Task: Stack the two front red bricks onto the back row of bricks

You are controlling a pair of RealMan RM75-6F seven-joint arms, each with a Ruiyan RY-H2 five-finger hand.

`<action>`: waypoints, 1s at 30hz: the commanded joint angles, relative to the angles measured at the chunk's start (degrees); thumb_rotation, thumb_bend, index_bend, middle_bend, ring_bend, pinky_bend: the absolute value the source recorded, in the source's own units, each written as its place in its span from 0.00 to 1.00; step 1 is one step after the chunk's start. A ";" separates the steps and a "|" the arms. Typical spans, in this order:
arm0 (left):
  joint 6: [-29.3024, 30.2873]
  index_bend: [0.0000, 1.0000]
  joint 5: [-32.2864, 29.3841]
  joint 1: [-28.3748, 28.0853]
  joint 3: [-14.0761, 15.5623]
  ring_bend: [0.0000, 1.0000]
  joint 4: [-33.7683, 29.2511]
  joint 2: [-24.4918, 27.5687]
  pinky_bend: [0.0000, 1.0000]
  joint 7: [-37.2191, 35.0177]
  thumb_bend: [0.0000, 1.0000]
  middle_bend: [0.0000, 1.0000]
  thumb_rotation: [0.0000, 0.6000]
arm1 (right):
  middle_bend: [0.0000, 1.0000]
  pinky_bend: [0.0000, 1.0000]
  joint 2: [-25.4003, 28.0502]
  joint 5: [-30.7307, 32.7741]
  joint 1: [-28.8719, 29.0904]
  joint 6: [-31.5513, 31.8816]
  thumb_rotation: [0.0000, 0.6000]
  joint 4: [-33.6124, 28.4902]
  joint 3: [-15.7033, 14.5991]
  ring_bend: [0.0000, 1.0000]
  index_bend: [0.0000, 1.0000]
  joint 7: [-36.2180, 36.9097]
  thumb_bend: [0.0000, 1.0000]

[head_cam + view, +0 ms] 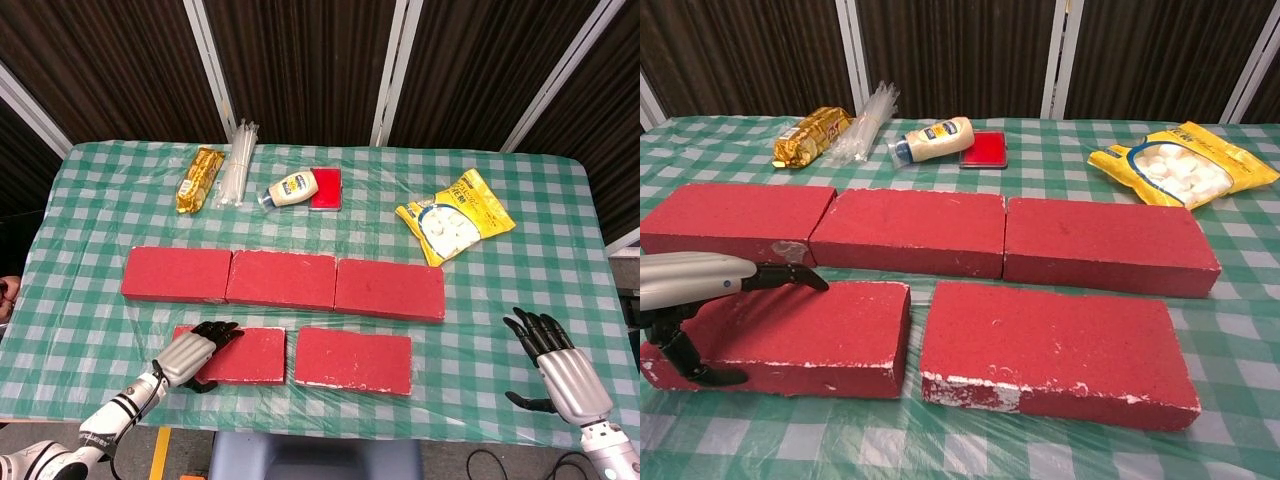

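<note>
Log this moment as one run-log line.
step: grasping front-left brick | left hand: grips its left end | right hand: open, off bricks | front-right brick: untouched | back row: nothing stacked
</note>
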 commanded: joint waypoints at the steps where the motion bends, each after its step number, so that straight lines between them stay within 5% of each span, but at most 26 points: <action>1: 0.17 0.00 -0.24 0.04 0.04 0.29 0.31 -0.10 0.39 -0.04 0.34 0.30 1.00 | 0.00 0.00 0.00 0.09 0.04 -0.15 1.00 -0.02 0.01 0.00 0.00 -0.04 0.17; 9: 3.29 0.18 2.17 1.16 0.08 0.59 0.93 -0.11 0.69 -1.95 0.39 0.59 1.00 | 0.00 0.00 -0.19 0.33 0.29 -0.72 1.00 -0.18 0.10 0.00 0.00 -0.45 0.17; 21: 8.85 0.19 8.48 2.60 0.55 0.60 -2.92 3.52 0.69 -3.05 0.39 0.60 1.00 | 0.00 0.00 -0.37 0.87 0.39 -1.23 1.00 -0.39 0.18 0.00 0.00 -1.00 0.17; 30: 8.59 0.21 9.62 -1.70 -5.30 0.61 -2.16 8.03 0.67 -8.12 0.39 0.61 1.00 | 0.00 0.00 -0.61 2.26 0.38 -1.35 1.00 -0.28 0.85 0.00 0.00 -1.41 0.17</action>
